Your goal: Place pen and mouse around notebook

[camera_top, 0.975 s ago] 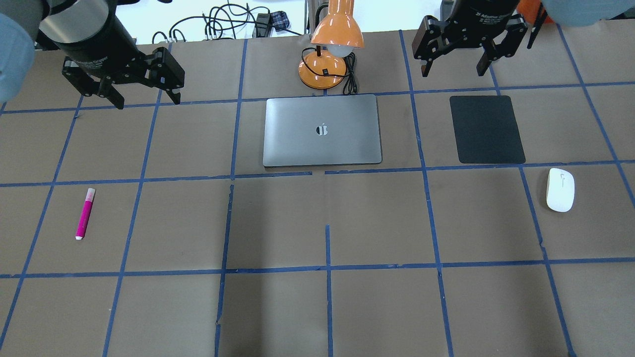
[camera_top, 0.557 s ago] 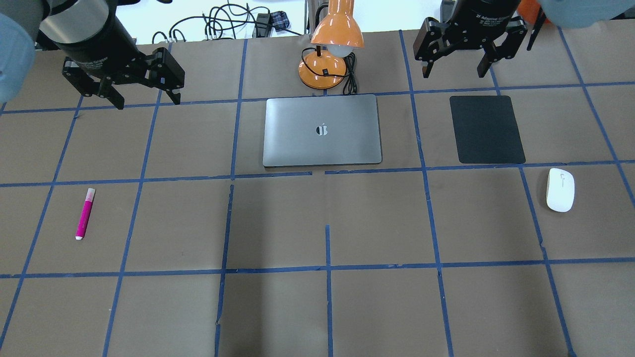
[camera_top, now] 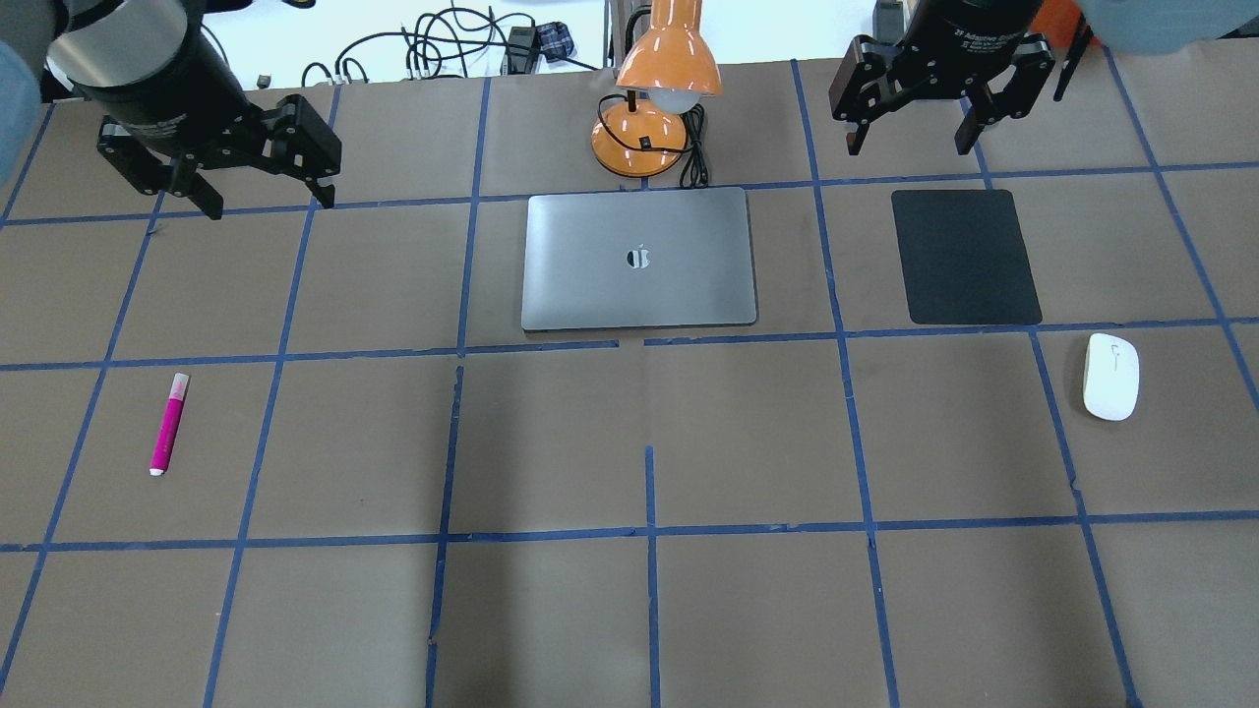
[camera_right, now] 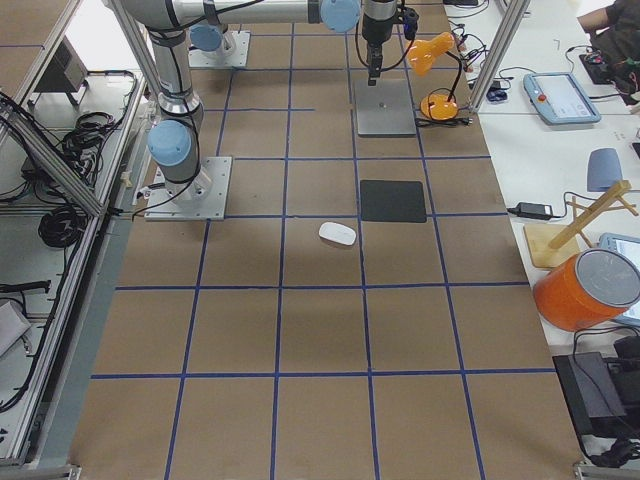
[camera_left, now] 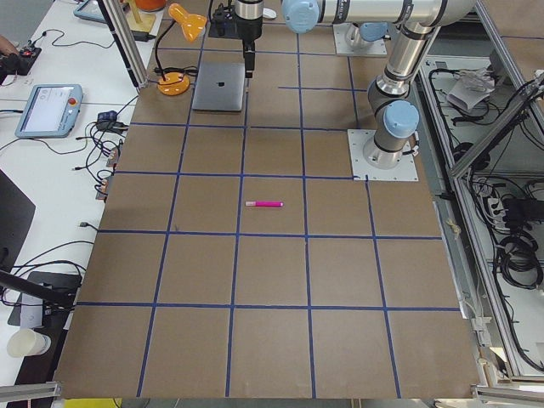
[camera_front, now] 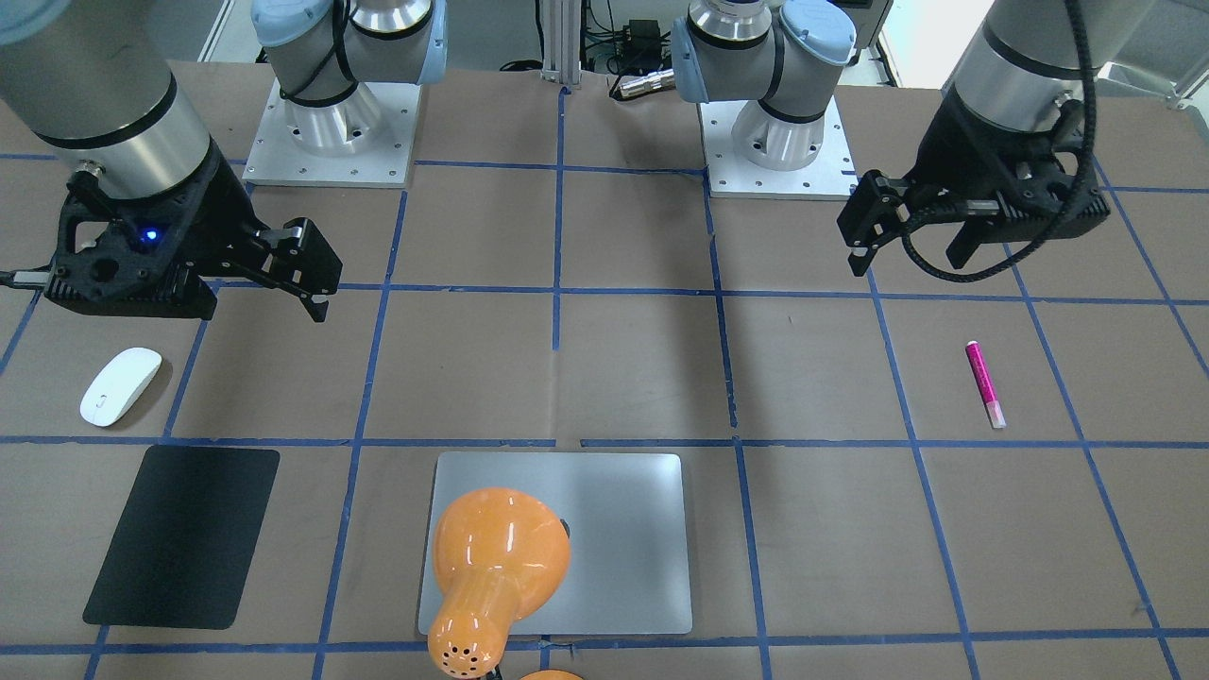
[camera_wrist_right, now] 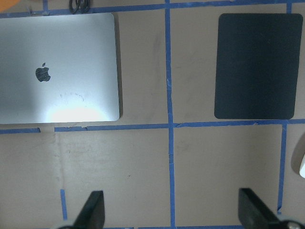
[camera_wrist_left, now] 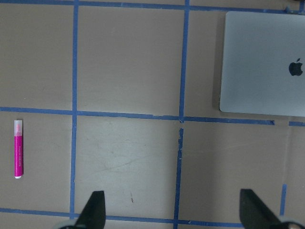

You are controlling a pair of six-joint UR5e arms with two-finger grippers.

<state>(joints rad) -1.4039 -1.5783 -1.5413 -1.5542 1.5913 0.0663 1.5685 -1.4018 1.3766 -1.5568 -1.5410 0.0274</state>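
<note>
The magenta pen [camera_top: 168,424] lies flat on the table's left side, and shows at the left edge of the left wrist view [camera_wrist_left: 18,149]. The white mouse [camera_top: 1111,377] rests at the far right, just in front of a black pad. The silver notebook [camera_top: 639,258] lies closed at centre back. My left gripper [camera_top: 268,205] hovers open and empty high over the table, to the right of the pen. My right gripper [camera_top: 910,147] hangs open and empty high above the table, to the left of the pad and far from the mouse.
An orange desk lamp [camera_top: 659,79] with a black cord stands just behind the notebook, its shade leaning over it. A thin black pad [camera_top: 966,256] lies to the notebook's right. Brown paper with blue tape lines covers the table [camera_top: 649,590]. Cables lie past the far edge.
The left gripper has drifted a little leftward; the right one has barely moved. Pen, mouse and notebook have not moved.
</note>
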